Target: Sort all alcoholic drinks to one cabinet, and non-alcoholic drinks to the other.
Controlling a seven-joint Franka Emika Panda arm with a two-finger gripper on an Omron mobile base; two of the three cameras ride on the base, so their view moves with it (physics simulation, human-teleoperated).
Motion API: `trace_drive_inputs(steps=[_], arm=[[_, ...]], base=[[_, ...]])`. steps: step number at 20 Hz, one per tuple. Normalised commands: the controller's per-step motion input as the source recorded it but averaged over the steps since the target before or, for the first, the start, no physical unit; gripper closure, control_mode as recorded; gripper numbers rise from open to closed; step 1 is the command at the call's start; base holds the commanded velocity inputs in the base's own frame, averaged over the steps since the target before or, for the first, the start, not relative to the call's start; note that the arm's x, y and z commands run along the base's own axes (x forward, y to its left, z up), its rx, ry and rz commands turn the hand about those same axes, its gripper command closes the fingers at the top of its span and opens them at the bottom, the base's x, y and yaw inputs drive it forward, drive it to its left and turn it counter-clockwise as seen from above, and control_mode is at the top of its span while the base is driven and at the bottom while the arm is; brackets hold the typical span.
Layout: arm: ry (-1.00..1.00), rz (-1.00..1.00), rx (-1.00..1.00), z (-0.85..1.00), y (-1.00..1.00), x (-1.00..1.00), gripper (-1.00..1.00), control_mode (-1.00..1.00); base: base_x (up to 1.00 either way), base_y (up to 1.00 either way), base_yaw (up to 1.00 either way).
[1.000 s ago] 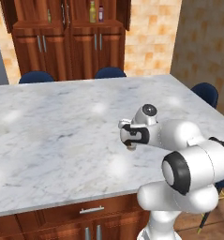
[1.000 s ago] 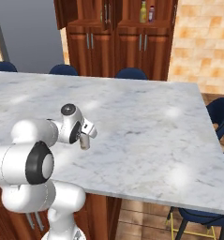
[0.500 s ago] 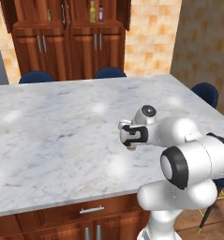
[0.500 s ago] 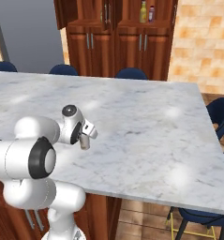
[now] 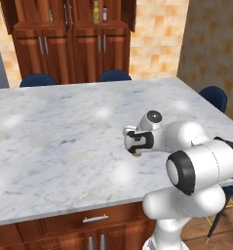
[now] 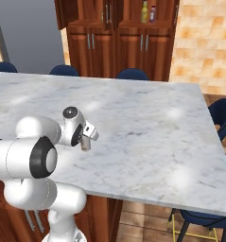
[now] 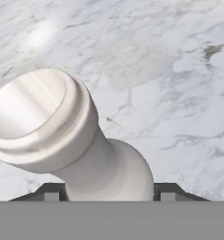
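Fingers [image 7: 108, 193] pinch smooth whitish glass bottle [image 7: 66, 140], slim-necked, flared lip, above veined marble counter [image 7: 169, 70].

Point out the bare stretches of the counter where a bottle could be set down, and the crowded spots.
The marble counter is bare almost all over: its whole left half, the far edge by the blue chairs, and the right corner. The one crowded spot is near the front edge, where the gripper stands around the whitish bottle.
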Motion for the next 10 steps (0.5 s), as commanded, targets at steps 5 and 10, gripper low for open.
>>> trace_drive_inputs(steps=[5,10], arm=[[0.07,0.00,-0.01,0.29,0.01,0.01,1.00,-1.00],[0.09,0.00,-0.06,1.00,-0.01,-0.25,1.00,-1.00]], base=[[0.00,0.00,0.00],[0.00,0.00,0.00]])
